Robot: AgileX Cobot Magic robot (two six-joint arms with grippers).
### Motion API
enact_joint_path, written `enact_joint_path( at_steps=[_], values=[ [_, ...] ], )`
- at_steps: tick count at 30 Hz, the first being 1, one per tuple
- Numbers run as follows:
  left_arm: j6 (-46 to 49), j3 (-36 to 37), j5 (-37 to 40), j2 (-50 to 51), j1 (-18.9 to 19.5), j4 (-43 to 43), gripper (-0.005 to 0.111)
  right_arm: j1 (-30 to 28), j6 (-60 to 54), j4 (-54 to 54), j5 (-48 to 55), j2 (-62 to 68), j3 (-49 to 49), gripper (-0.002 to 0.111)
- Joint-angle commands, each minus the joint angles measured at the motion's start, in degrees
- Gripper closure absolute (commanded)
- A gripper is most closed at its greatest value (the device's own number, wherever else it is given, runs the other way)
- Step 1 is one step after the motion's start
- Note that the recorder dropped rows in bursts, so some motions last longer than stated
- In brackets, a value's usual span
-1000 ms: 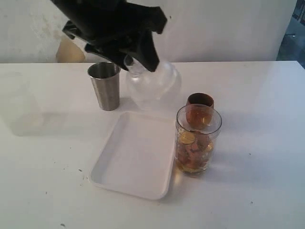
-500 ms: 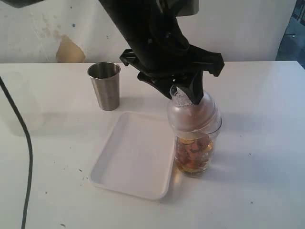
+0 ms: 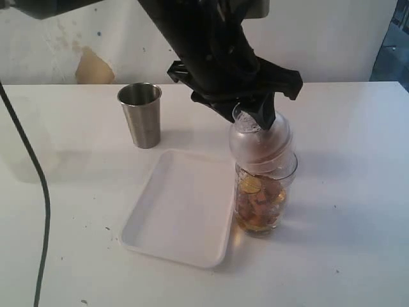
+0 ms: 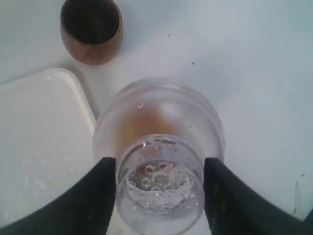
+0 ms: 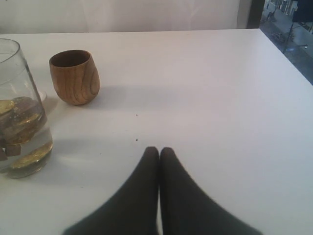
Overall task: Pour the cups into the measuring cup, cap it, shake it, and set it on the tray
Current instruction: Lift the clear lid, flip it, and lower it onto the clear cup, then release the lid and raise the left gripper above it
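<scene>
L pincer [image 4: 159, 171] grips lid [image 4: 159, 115] knob; measuring cup [image 3: 259, 206] right under it.

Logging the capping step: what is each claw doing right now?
Left claw: shut on the domed lid.
Right claw: shut, holding nothing.
</scene>
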Motion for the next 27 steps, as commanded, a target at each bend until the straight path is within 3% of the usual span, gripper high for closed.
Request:
enact_joint_path(
  at_steps=[1,9,19,27],
  values=[
    [-0.24,-0.40,-1.06,0.16,-0.40,0.06,0.107,-0.25,0.30,0.07,0.03,-0.38,0.21,0.108],
    [0.01,-0.40,-1.61,2.40,-0.55,-0.62,0.107,-0.25,0.30,0.07,0.03,-0.38,0.21,0.108],
    [1.49,-0.40,-9.21,2.65,-0.55,-1.13,0.107,-0.25,0.30,0.07,0.03,-0.38,0.21,0.108],
    [1.49,-0.40,-8.88,2.65,-0.55,-2.26,0.107,-0.25,0.30,0.07,0.03,-0.38,0.21,0.108]
  ],
)
